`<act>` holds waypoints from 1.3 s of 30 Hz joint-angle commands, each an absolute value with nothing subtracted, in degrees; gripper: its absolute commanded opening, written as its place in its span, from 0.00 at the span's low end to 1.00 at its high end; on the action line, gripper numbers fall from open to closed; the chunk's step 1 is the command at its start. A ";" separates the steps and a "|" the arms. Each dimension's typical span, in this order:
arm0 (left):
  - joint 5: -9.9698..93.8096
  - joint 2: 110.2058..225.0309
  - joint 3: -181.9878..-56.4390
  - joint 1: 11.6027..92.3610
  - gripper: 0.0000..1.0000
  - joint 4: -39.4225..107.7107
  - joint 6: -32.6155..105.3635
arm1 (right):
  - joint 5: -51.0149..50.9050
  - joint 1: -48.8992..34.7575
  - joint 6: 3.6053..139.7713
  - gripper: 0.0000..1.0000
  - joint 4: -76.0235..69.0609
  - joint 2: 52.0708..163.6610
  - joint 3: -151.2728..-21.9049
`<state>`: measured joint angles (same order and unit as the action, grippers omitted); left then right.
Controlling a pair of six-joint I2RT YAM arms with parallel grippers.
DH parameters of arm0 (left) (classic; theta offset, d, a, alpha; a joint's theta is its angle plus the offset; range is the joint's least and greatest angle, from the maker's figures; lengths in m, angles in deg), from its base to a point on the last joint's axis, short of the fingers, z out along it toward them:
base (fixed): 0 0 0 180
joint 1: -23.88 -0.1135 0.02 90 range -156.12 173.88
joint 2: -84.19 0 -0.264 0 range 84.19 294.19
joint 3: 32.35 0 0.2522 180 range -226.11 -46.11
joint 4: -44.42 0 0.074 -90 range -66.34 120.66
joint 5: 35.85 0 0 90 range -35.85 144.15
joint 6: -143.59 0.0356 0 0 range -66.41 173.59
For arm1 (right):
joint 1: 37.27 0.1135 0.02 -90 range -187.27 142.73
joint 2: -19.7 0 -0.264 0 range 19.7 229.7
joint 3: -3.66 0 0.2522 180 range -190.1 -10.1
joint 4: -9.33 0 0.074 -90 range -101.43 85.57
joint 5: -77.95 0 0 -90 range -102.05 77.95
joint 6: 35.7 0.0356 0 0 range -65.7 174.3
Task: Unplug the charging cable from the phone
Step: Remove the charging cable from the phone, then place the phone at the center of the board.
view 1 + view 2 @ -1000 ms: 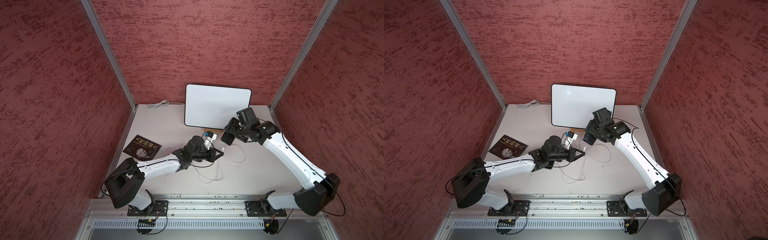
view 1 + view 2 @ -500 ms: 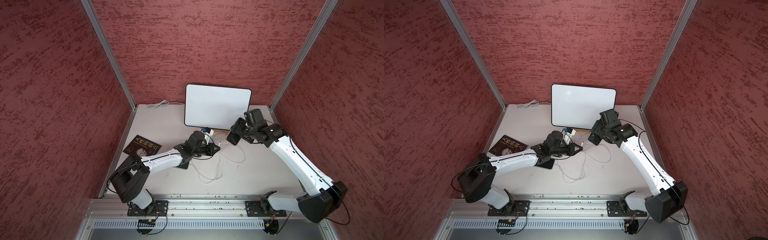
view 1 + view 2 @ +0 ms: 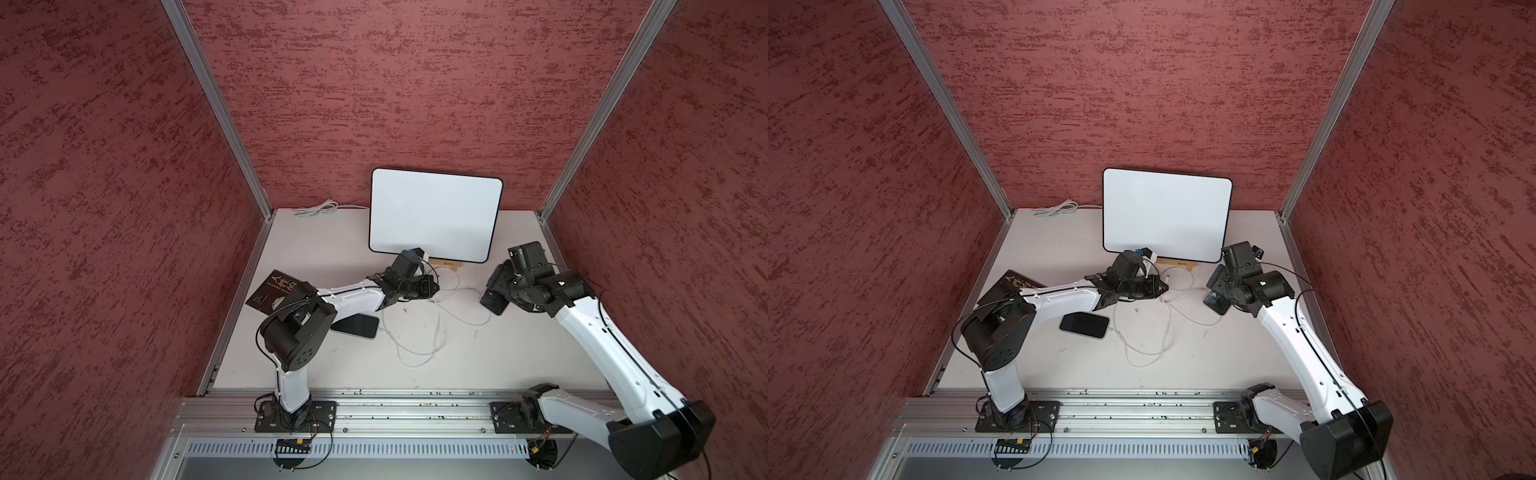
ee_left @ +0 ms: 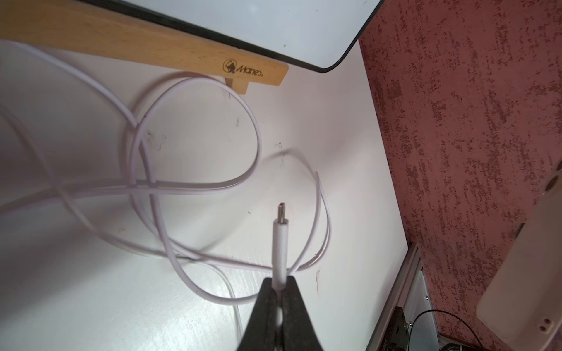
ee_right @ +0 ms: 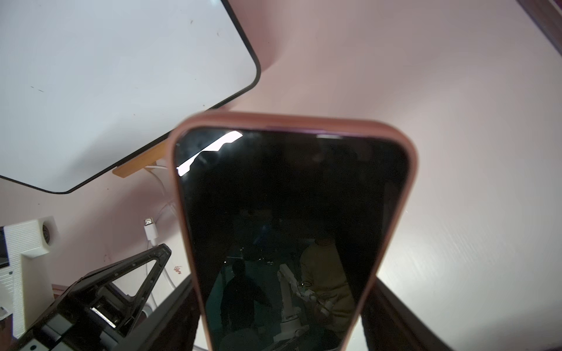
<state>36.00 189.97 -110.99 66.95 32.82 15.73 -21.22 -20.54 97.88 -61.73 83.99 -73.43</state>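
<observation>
– L side?
– My left pincer [image 4: 279, 284] is clamped on the charging cable [image 4: 326, 225] just behind its plug [image 4: 280, 240]; plug's bare.
– R side?
– Phone [image 5: 292, 212] is gripped by its edges in my right pincer [image 5: 286, 307], off the bench [image 5: 456, 152], apart from the plug.

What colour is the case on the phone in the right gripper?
Dusty pink; the case shows best in the right wrist view.
</observation>
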 commanded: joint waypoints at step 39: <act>43.19 172.65 -97.86 64.66 0.75 30.59 14.01 | -8.18 -14.37 89.61 0.18 -57.50 88.48 -59.90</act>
